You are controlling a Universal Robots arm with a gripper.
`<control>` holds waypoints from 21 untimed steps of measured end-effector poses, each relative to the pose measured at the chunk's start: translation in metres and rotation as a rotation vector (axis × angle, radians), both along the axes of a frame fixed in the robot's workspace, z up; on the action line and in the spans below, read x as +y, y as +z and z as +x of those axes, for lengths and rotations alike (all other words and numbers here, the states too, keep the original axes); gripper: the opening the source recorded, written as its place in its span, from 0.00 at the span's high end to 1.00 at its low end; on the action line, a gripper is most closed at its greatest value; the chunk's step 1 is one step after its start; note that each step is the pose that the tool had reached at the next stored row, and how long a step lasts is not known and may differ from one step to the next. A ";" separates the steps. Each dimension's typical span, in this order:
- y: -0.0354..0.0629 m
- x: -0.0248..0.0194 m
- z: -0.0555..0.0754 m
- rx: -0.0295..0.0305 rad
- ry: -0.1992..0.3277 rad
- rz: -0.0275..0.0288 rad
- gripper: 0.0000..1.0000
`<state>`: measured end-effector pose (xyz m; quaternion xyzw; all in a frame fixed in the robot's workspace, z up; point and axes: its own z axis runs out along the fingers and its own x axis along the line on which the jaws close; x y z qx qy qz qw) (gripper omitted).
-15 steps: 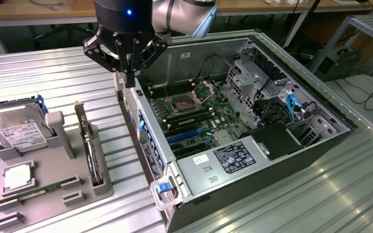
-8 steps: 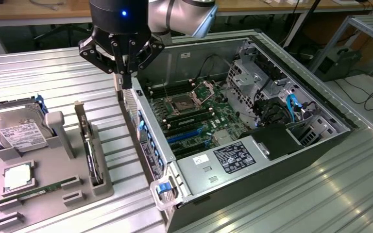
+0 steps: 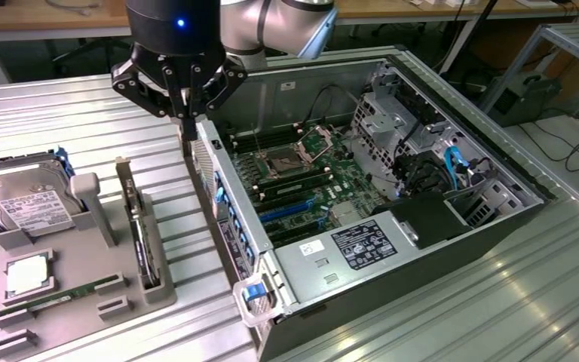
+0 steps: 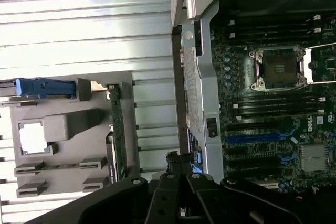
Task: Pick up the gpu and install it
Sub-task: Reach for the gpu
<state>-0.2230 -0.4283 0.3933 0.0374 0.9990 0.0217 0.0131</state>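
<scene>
The gpu (image 3: pixel 141 234) stands edge-on in a slot of the grey holder (image 3: pixel 154 296) on the exterior view's left, green card edge up, silver bracket at its far end. In the wrist view the gpu (image 4: pixel 118 129) is a thin green strip along the holder's edge. My gripper (image 3: pixel 187 133) hangs shut and empty over the open computer case's near wall (image 3: pixel 231 219), to the right of the gpu and well above it. In the wrist view the gripper (image 4: pixel 182 176) points down at that wall. The motherboard (image 3: pixel 304 181) with blue card slots (image 4: pixel 257 139) lies inside the case.
The holder also carries a silver hard drive (image 3: pixel 23 202), a processor chip (image 3: pixel 28 273) and a narrow memory stick (image 3: pixel 60 298). Cables and drive bays (image 3: pixel 440 170) fill the case's right side. Everything rests on a ribbed metal table (image 3: pixel 88 121).
</scene>
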 end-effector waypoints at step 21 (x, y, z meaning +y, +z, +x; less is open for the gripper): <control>0.0000 -0.0050 -0.020 0.0000 0.000 0.0005 0.89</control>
